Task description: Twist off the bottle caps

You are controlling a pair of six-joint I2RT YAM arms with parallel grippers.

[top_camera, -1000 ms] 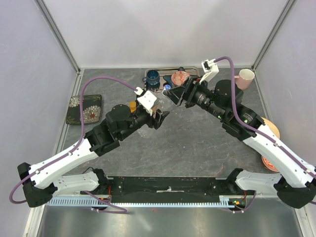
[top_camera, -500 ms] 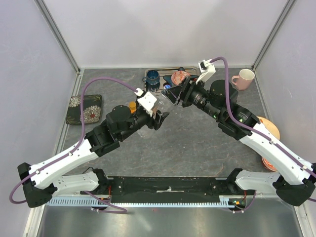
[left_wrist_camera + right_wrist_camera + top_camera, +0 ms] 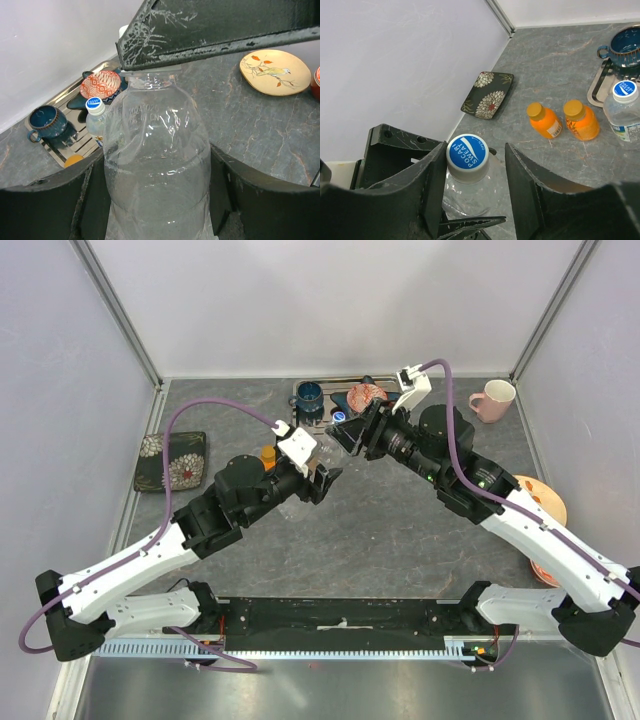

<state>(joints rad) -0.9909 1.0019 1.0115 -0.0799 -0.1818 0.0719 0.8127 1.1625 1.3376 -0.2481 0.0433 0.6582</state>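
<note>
Blue cap (image 3: 467, 157) between right fingers (image 3: 532, 197) (clear bottle (image 3: 157, 167) below)

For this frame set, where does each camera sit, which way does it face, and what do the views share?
Top external: fixed above and behind the bases, facing down on the table; both arms show whole, left end effector close to right end effector.
Left wrist: on the left arm, facing the clear bottle clamped between its own fingers.
Right wrist: on the right arm, facing down at the blue cap between its own fingers.
Shared: both wrist views show that bottle and the blue mug.
</note>
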